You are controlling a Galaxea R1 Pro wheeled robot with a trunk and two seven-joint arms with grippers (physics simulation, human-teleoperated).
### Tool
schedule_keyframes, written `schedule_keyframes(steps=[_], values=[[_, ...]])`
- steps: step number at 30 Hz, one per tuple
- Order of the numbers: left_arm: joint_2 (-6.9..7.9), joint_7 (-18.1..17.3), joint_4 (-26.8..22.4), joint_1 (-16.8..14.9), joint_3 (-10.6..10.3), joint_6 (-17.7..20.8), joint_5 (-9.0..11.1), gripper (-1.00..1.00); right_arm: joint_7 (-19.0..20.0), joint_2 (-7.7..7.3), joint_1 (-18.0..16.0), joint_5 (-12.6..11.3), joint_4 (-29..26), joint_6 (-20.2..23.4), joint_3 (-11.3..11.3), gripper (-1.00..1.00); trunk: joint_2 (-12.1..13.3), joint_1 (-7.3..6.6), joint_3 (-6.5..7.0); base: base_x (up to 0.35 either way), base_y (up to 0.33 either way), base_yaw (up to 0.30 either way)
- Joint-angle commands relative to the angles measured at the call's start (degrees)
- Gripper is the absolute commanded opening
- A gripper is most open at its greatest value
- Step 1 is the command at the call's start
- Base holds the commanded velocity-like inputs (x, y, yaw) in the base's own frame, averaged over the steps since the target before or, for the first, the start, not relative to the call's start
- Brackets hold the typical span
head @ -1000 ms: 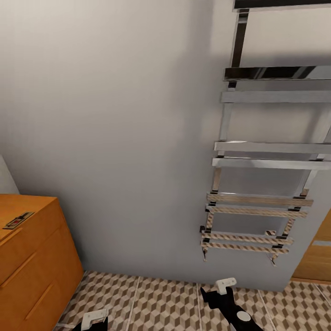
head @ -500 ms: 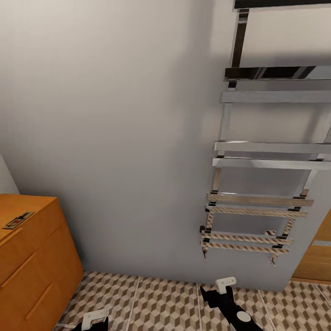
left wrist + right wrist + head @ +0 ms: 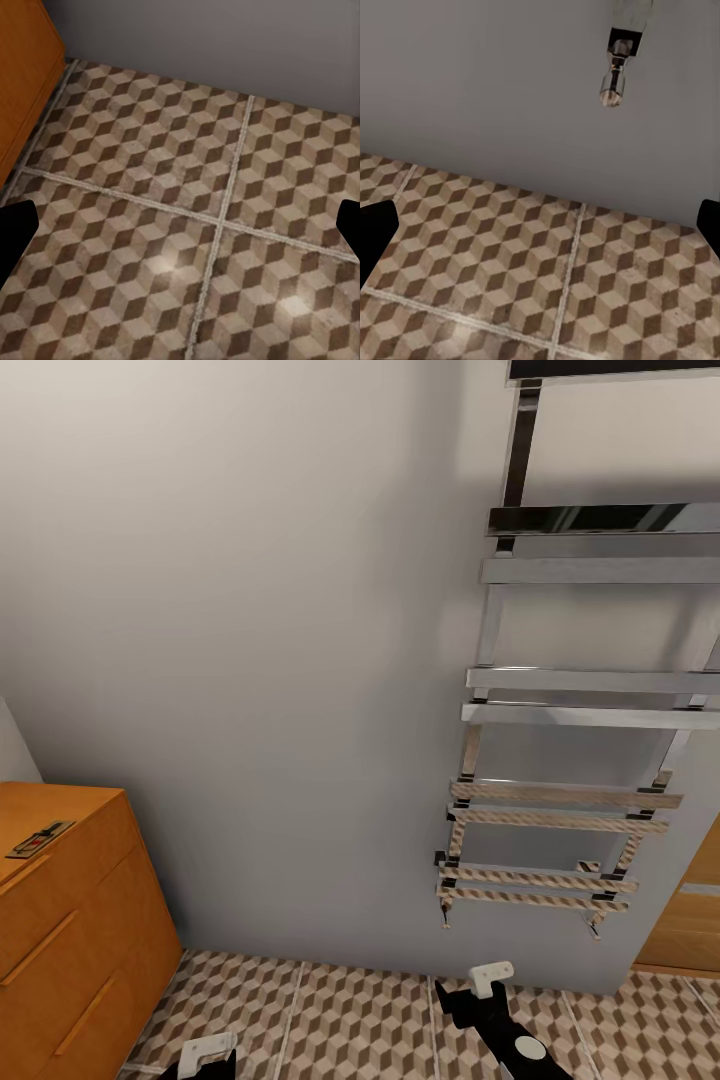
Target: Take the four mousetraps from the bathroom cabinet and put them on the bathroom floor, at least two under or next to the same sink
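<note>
One mousetrap point(image 3: 40, 839) lay flat on top of the cabinet point(image 3: 70, 930), which stood against the grey wall point(image 3: 250, 660). Right of the cabinet hung a chrome towel rail point(image 3: 570, 760). Both the left pincer point(image 3: 180, 225) and right pincer point(image 3: 540, 225) gaped wide and empty over the bathroom floor point(image 3: 340, 1020).

Grey wall point(image 3: 250, 610) is carrying a chrome towel rail point(image 3: 580, 700); cube-patterned tiled floor point(image 3: 360, 1020) is reflecting light.

A mousetrap point(image 3: 40, 838) lies on the cabinet point(image 3: 70, 940), left; towel rail point(image 3: 570, 760) apparently wall-mounted, right.
</note>
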Motion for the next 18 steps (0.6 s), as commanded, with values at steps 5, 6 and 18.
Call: schedule_keyframes(steps=[5,6,18], values=[[-0.01,0.1,0.1,0.0,0.1,-0.2,0.0,1.0,0.0,0.0,0.0,0.4,0.0,-0.2,0.0,1.0,0.0,0.0,-0.06,0.0,0.0,0.0],[-0.01,0.1,0.1,0.0,0.1,-0.2,0.0,1.0,-0.1,0.0,0.0,0.4,0.0,-0.2,0.0,1.0,0.0,0.0,-0.06,0.0,0.0,0.0],[-0.55,0.1,0.1,0.0,0.1,-0.2,0.0,1.0,-0.2,0.08,0.0,0.4,0.0,-0.2,0.0,1.0,0.0,0.0,-0.06,0.0,0.0,0.0]])
